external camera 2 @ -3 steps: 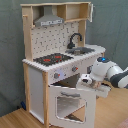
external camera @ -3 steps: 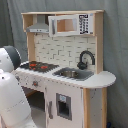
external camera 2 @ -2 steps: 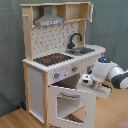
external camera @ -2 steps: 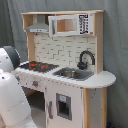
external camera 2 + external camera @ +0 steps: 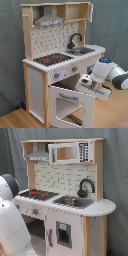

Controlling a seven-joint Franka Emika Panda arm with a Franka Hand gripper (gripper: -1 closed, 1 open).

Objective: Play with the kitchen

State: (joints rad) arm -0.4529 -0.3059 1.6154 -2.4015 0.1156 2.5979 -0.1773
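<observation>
The kitchen [image 5: 60, 65] stands on the floor [image 5: 15, 120]. On its counter, in the second exterior view, the hob [image 5: 52, 59] lies toward the left end and the sink [image 5: 82, 50] toward the right, with the faucet [image 5: 75, 39] behind the sink. The hood [image 5: 49, 20] hangs above the hob. Below the counter's front edge, the oven door [image 5: 70, 105] hangs open, with the arm [image 5: 107, 75] just beside its upper right edge.

A staged robot test area rather than a home is showing here: grey curtain [image 5: 115, 188] is hanging behind the toy kitchen [image 5: 60, 65] in both exterior views, a wooden floor [image 5: 15, 120] is lying underneath, and a white robot arm [image 5: 112, 75] is working beside it.
</observation>
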